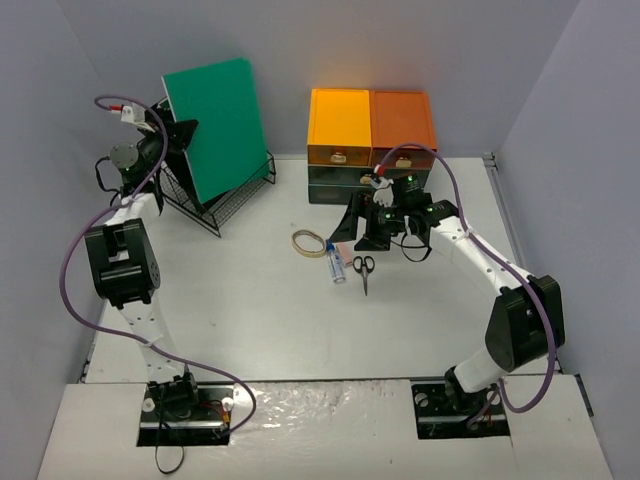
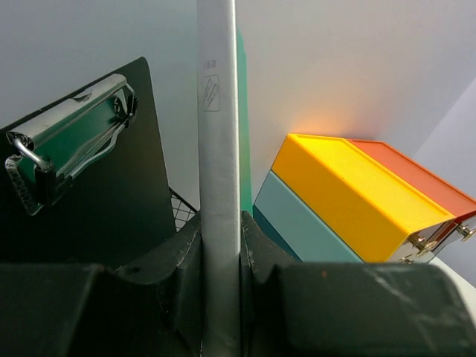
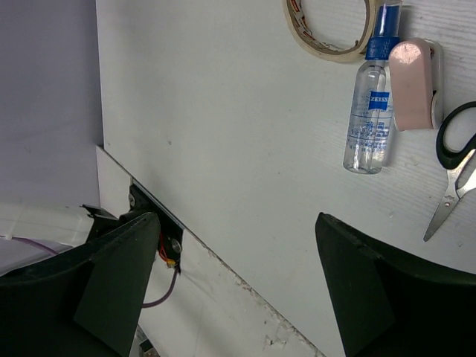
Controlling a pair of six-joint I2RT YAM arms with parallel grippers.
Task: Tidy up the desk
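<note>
The white desk [image 1: 250, 310] carries a wire rack [image 1: 238, 195] at its back left. My left gripper [image 1: 165, 135] is shut on the grey edge of a green folder [image 1: 215, 125], which stands tilted in the rack. In the left wrist view that edge [image 2: 219, 149] runs straight up between the closed fingers of the left gripper [image 2: 220, 230]. A black clipboard [image 2: 97, 186] with a metal clip stands just left of it. My right gripper [image 1: 362, 232] hangs open and empty over the desk [image 3: 223, 111] in front of the drawers; the right gripper [image 3: 236, 223] holds nothing.
Stacked drawer boxes [image 1: 370, 130], yellow and orange on top, stand at the back centre. A tape roll [image 1: 308, 242], a small spray bottle [image 1: 336, 265] and scissors [image 1: 364, 270] lie mid-desk. A pink object [image 3: 413, 85] lies beside the bottle [image 3: 372, 111]. Walls close three sides.
</note>
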